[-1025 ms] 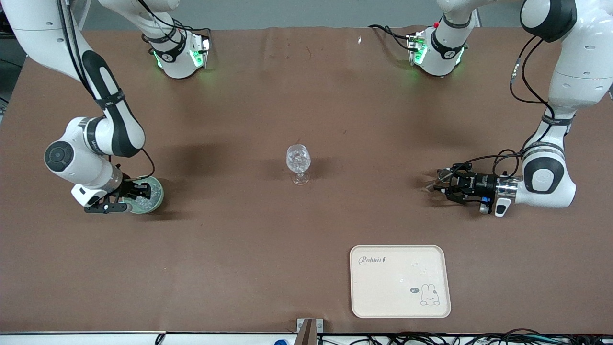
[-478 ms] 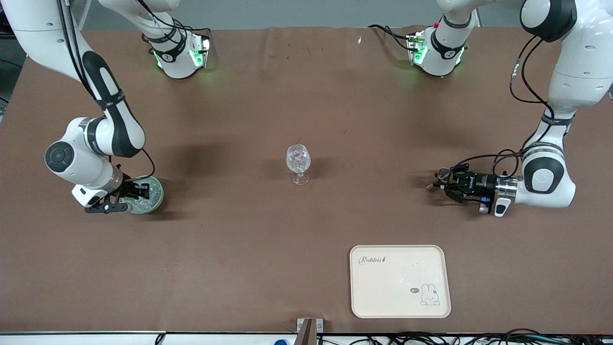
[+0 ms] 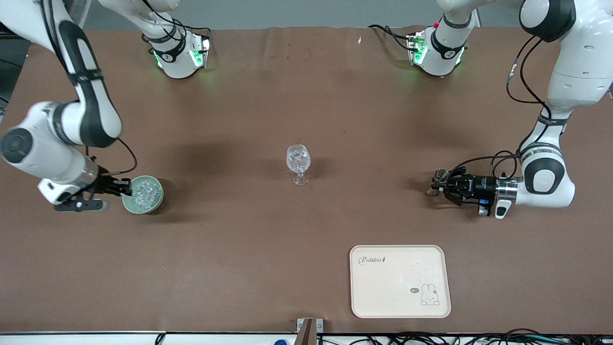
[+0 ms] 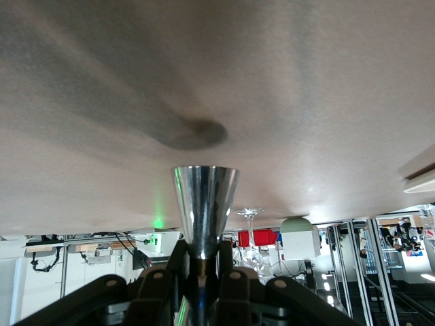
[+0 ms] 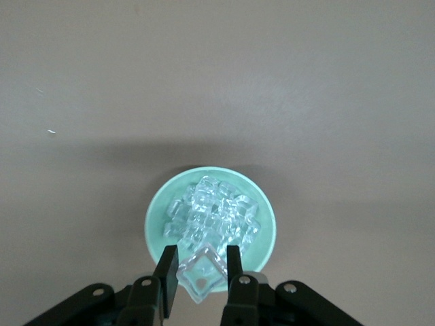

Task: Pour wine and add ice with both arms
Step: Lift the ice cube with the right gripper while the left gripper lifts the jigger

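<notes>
The right hand [image 3: 125,187] hangs over the rim of the pale green bowl [image 3: 157,197] at the right arm's end of the worktop [image 3: 239,249]. Its fingers [image 5: 168,266] are closed on a single ice cube [image 5: 201,273]; the other cubes [image 3: 145,192] lie heaped in the bowl just below it. The wine glass [image 3: 298,163] stands upright at mid-worktop, well apart from this hand, toward the left arm's end, and already has clear chunks in it. That sideways gap is what the next carry probably turns on.

The left hand [image 3: 435,185] lies level, low over the worktop at the left arm's end, clamped on the narrow stem of a small shiny metal cup [image 4: 204,204]. The cup's long axis runs roughly upright, one mouth up and the other down toward the worktop; the glass is about as far from this hand. A cream tray [image 3: 400,281] lies nearer the camera.
</notes>
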`<state>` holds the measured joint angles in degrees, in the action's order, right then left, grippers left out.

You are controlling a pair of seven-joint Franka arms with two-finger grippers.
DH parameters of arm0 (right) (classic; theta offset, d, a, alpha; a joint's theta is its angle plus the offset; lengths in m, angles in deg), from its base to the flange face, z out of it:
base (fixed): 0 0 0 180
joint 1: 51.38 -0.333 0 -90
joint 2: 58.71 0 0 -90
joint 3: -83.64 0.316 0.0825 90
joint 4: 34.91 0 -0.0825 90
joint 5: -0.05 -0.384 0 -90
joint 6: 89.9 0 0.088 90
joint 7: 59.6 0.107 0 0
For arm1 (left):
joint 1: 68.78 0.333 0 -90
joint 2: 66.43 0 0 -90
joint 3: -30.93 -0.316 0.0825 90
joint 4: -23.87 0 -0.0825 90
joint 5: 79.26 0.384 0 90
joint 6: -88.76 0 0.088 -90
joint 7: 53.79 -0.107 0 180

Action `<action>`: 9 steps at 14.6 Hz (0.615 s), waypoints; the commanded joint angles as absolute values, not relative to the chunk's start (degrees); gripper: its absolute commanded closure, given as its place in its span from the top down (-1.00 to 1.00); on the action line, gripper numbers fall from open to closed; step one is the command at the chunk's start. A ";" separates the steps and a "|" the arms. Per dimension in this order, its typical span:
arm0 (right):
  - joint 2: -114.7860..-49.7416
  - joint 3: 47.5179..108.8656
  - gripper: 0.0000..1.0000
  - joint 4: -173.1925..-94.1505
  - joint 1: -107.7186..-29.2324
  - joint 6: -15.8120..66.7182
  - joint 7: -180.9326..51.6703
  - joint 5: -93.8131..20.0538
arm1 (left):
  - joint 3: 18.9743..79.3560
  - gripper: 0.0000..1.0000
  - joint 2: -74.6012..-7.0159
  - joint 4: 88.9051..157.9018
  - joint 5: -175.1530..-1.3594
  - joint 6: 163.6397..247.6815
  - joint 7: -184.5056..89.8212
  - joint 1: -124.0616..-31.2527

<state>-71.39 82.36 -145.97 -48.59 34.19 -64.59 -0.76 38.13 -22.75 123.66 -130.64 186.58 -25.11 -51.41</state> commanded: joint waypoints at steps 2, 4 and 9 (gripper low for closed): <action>-64.53 82.41 -0.89 -140.66 -48.74 24.55 -61.80 -0.82 | 41.19 -0.99 -24.67 122.92 -133.66 185.97 -20.07 -51.38; -61.19 82.41 -0.89 -138.11 -48.83 19.45 -61.10 -0.82 | 43.75 -0.99 -25.91 121.78 -134.63 186.14 -15.41 -51.64; -51.34 82.76 -0.95 -138.19 -50.41 9.61 -59.42 -0.48 | 50.86 -0.99 -30.03 120.46 -135.08 191.04 -2.94 -51.82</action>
<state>-55.39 82.70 -136.57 -49.14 12.29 -60.94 -0.75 48.78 -27.12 119.48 -134.16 188.32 -7.54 -51.83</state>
